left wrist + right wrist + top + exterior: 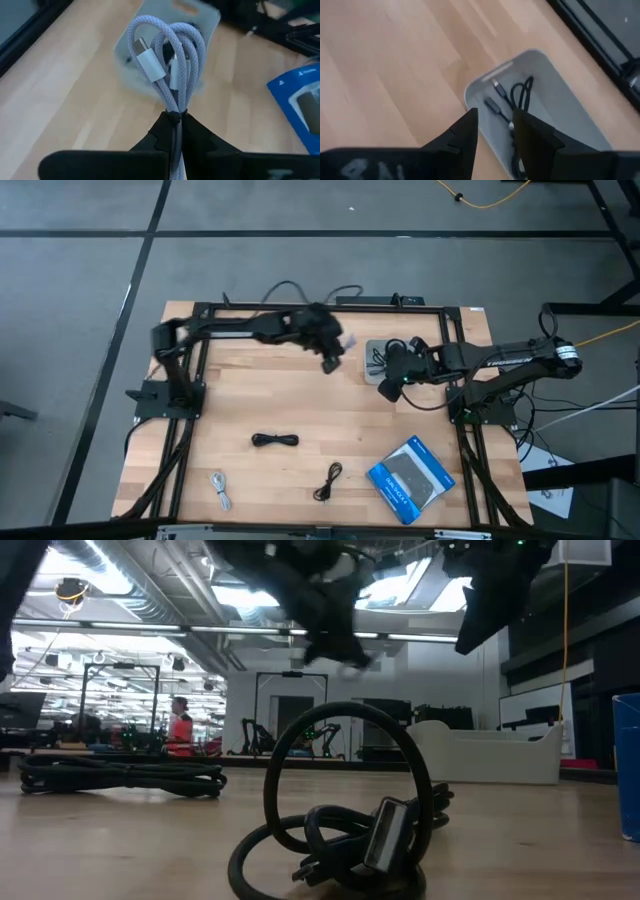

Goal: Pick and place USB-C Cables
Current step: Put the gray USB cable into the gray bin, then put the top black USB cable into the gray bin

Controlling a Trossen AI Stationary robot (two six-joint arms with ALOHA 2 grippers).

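My left gripper (335, 355) is shut on a whitish braided coiled cable (167, 55), held in the air beside the translucent grey tray (376, 350) at the far middle of the table. My right gripper (388, 388) hovers over the tray's near end (485, 90), fingers a little apart and empty. A black cable (520, 95) lies in the tray. On the table lie a black coiled cable (275, 440), another black cable (328, 480) and a whitish-grey cable (220, 488). My left gripper pinches the whitish cable's bundle between its two fingers at the dark tie (174, 116) at one end of the coil. The loops and both white plugs (150, 62) stick out past the fingertips. The cable is lifted clear of the table and the tray.
A blue-and-black box (410, 475) lies at the near right. A dark frame (300, 308) runs round the table's edges. Bare wood lies between the tray and the near cables. In the low view, a black cable (340, 830) fills the foreground.
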